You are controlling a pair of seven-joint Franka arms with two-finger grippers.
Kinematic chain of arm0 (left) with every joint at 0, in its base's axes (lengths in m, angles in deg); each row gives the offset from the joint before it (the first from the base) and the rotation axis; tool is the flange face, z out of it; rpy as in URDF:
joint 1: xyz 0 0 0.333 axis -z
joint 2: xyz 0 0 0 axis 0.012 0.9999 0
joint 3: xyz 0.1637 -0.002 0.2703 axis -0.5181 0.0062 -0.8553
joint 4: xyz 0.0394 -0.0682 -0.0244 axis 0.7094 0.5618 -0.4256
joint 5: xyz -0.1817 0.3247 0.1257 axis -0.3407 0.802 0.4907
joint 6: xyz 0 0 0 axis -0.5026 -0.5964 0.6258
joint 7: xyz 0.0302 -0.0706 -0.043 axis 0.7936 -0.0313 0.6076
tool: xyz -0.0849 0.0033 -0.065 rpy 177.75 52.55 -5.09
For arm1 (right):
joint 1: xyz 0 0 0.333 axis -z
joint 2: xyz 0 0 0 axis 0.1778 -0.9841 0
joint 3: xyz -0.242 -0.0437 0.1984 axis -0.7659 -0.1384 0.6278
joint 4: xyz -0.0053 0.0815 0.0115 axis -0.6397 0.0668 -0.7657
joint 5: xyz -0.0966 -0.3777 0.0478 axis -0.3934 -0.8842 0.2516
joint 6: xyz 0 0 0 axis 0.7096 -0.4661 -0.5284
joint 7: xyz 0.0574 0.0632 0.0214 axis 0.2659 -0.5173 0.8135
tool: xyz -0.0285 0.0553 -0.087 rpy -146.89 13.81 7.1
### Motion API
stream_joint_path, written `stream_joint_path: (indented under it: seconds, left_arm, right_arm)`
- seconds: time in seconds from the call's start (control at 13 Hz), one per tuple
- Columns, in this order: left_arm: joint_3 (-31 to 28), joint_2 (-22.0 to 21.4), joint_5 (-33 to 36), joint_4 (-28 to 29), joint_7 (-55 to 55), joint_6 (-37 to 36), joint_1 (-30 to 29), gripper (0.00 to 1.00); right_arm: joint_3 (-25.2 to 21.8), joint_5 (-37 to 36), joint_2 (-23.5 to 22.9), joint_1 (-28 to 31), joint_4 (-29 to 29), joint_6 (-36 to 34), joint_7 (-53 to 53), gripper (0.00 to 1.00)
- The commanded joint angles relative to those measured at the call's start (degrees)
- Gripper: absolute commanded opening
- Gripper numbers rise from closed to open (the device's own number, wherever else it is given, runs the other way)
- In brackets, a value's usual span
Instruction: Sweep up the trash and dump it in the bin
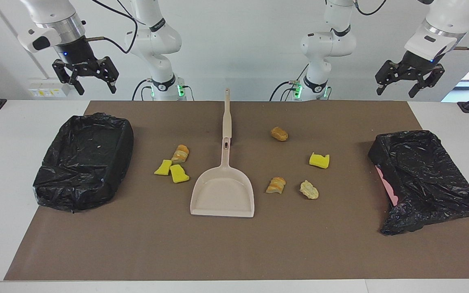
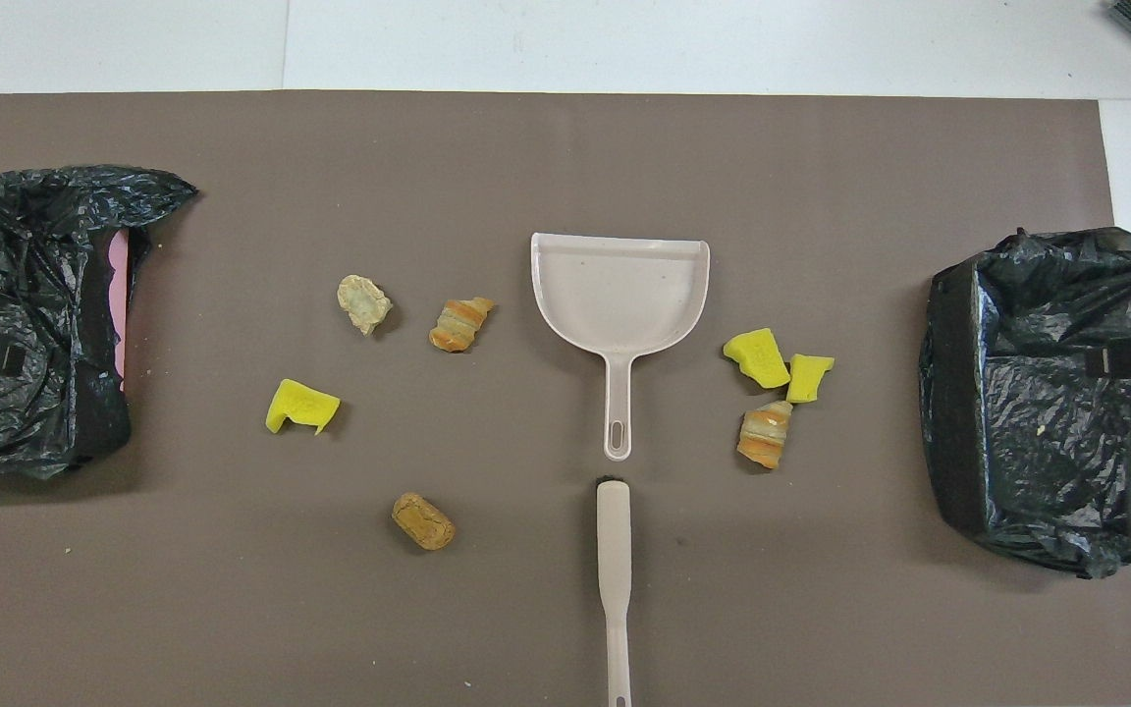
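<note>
Seven scraps of trash (image 1: 179, 162) lie on the mat (image 1: 234, 244) on either side of the dustpan (image 1: 223, 195), between two bins (image 1: 84, 160). The brush (image 1: 227, 116) lies by the dustpan's handle. The left gripper (image 1: 409, 79) and right gripper (image 1: 86, 77) wait raised, well apart from the trash, fingers open and empty.

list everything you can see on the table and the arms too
dustpan: one, beige, mid-mat, handle toward the robots
brush: one, beige, in line with the dustpan handle, nearer the robots
yellow sponge chunks: three; two beside the dustpan toward the right arm's end, one toward the left arm's end
bread-like pieces: four, tan-orange, one pale; three toward the left arm's end
bins: two, black-bagged, one at each end
mat: one, brown
right gripper: open, raised, waiting
left gripper: open, raised, waiting
</note>
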Motion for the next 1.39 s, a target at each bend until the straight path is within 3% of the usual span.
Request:
stream_joint_path:
  seconds: [0.0,0.23,1.31]
  left_arm:
    - [0.0,-0.3,-0.1,-0.4,0.1,-1.3,0.2,1.00]
    - [0.0,-0.3,-0.1,-0.5,0.1,-1.4,0.2,1.00]
    - [0.6,-0.3,-0.3,-0.3,0.3,-0.8,0.4,1.00]
  right_arm:
    - [0.2,-0.8,1.5,0.1,1.8,0.7,0.9,1.00]
    - [0.7,-8.4,2.7,-2.0,3.3,1.5,4.1,1.00]
    - [0.4,-4.9,2.7,-2.0,3.3,1.4,1.0,1.00]
